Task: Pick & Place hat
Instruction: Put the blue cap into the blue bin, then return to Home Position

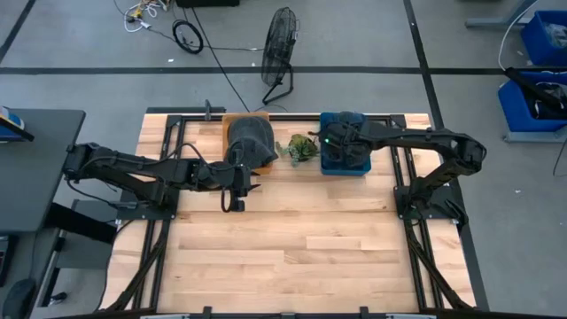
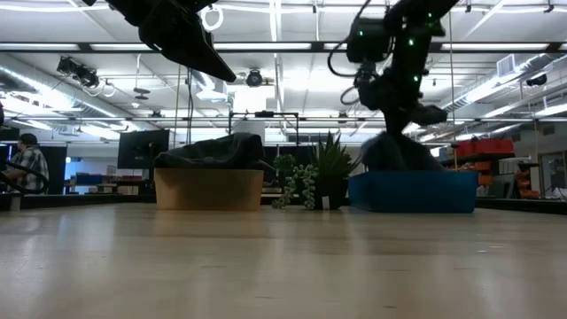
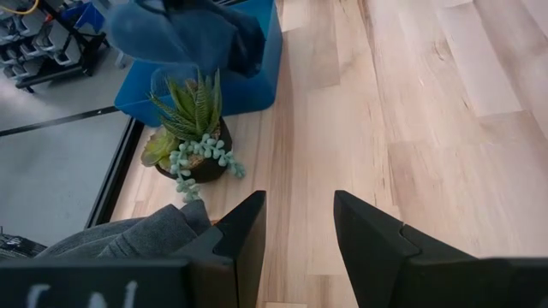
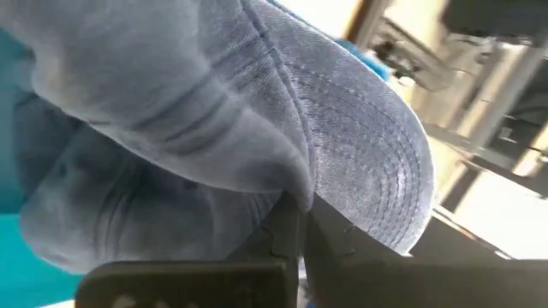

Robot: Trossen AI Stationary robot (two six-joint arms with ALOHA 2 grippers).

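Note:
A dark blue-grey hat (image 2: 398, 151) sits in a blue bin (image 2: 412, 192) at the table's far side. My right gripper (image 1: 342, 144) is over that bin, shut on the hat (image 4: 214, 128). A grey hat (image 1: 251, 142) lies on top of a brown box (image 2: 208, 188), draped over its rim. My left gripper (image 3: 297, 231) is open and hangs above the table just on the near side of the brown box, touching nothing; the grey hat (image 3: 128, 241) shows beside its finger. My right gripper pinches the blue-grey hat between its two fingers (image 4: 291, 235), on a fold of cloth (image 4: 287, 184) where the crown meets the stitched brim (image 4: 381, 150). It comes from above. The hat hangs bunched below the fingers, its lower part inside the blue bin (image 1: 330, 167).
A small potted succulent (image 1: 299, 148) stands between the brown box and the blue bin. The near half of the wooden table (image 1: 301, 257) is bare boards. A black frame runs along the table's edges. A floor fan (image 1: 280, 44) stands beyond the far edge.

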